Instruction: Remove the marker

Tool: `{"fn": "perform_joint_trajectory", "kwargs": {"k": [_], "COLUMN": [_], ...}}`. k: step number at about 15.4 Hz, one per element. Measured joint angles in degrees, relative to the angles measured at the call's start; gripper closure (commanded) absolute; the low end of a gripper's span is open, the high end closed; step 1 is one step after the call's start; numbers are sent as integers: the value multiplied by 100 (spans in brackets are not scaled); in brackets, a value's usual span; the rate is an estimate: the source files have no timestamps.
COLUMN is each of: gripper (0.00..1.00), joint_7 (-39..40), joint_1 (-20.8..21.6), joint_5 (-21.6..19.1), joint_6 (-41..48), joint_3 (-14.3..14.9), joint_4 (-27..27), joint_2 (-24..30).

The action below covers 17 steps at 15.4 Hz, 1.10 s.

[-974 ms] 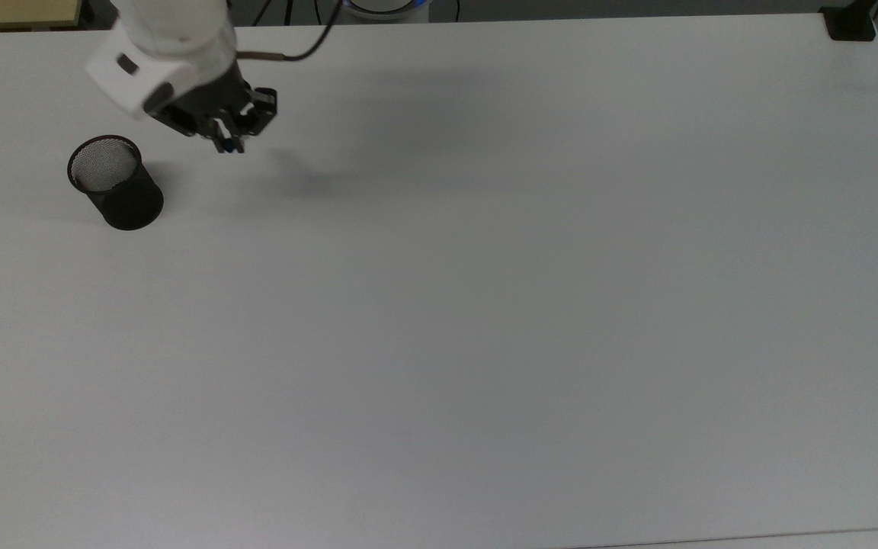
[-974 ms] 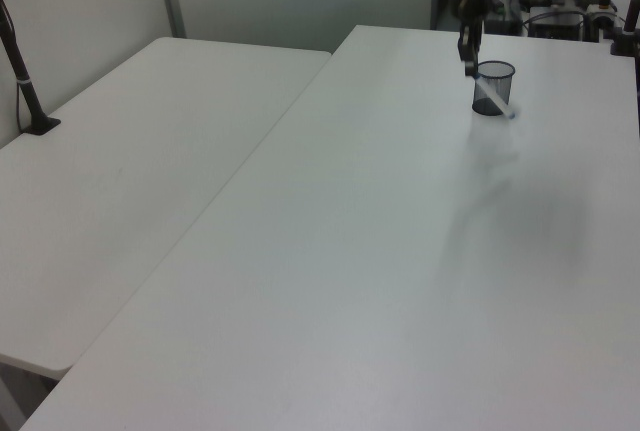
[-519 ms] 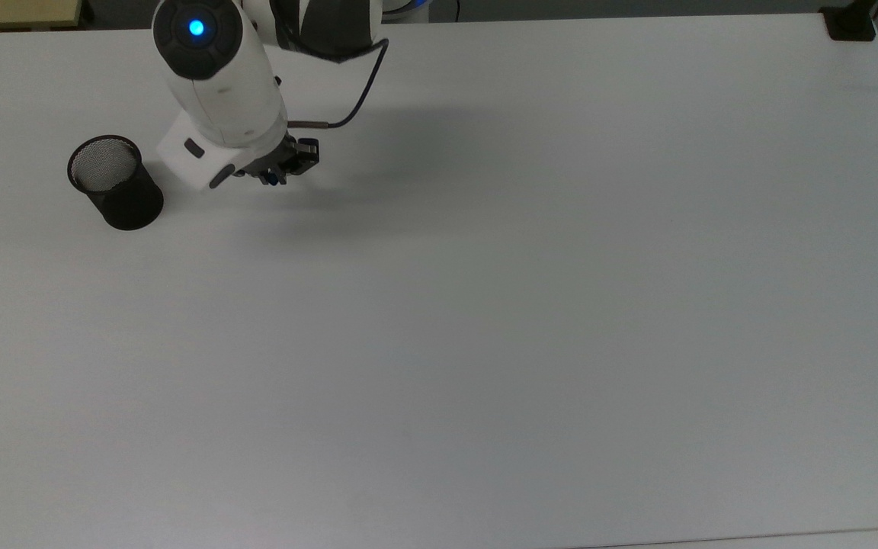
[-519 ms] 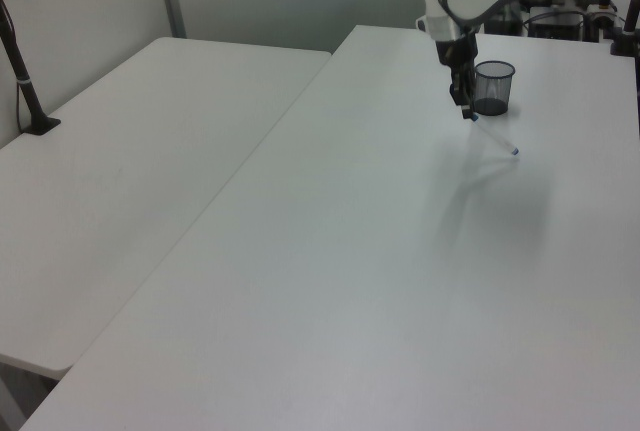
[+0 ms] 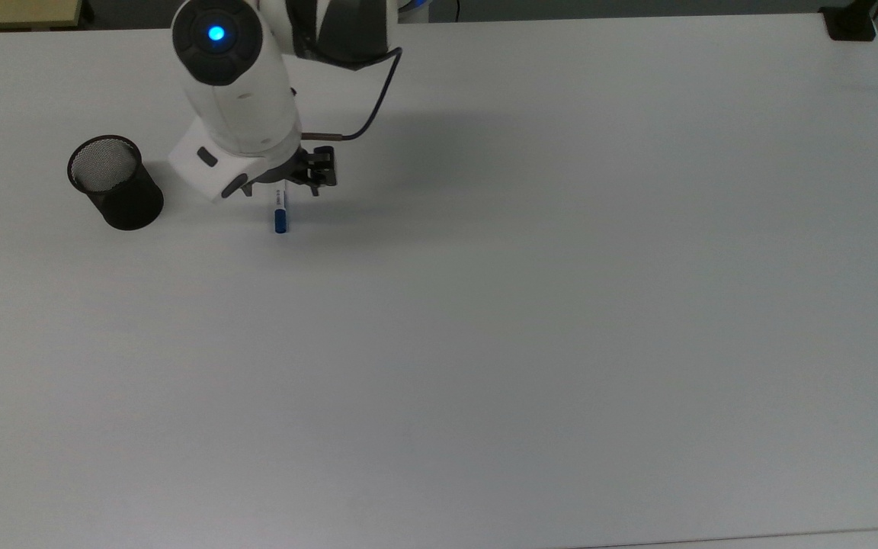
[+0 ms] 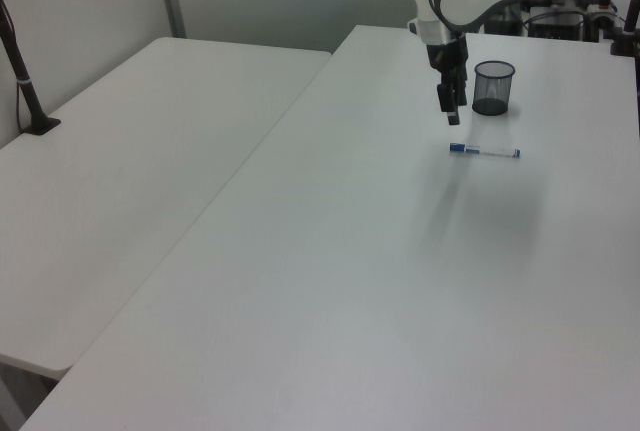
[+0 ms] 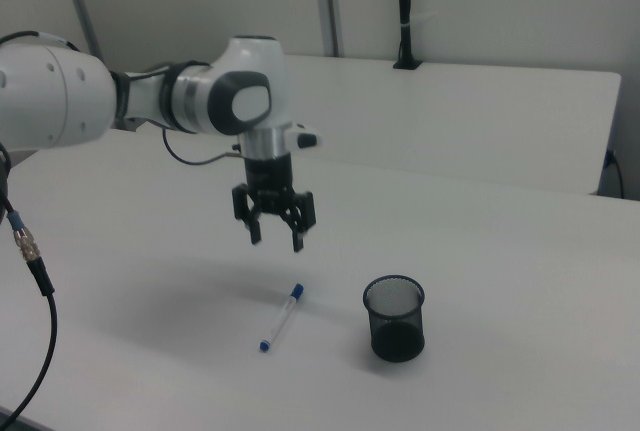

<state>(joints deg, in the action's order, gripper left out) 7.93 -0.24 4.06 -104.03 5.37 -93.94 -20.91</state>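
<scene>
Marker [image 7: 280,318] lies flat on the counter [image 7: 500,251], out of the mesh cup [image 7: 395,318] and just beside it, near the counter's robot-side edge. Claw [image 7: 273,231] hangs right above it, fingers spread, holding nothing. You're likely done; to regrasp, drop straight down, across its long axis.

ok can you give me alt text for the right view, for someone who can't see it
A white robot arm holds its open tool above a white table, with a marker lying flat on the table just below it. An upright black mesh cup stands apart from the marker, toward the right view's right.
</scene>
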Motion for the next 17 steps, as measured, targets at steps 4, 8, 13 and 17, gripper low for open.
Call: {"fn": "perform_joint_trajectory", "kwargs": {"k": [4,8,13,17], "gripper": [0,0,0,0], "joint_7": [-557,-1174,-1596,-1704], "joint_1": [430,843,972,972], "joint_5": [1,1,0,-27], "joint_6": [-1,295,686,697], "joint_3": [-2,-3,-1,-1], "joint_4": [197,208,182,120], "joint_2": [310,987,1714,1910]}}
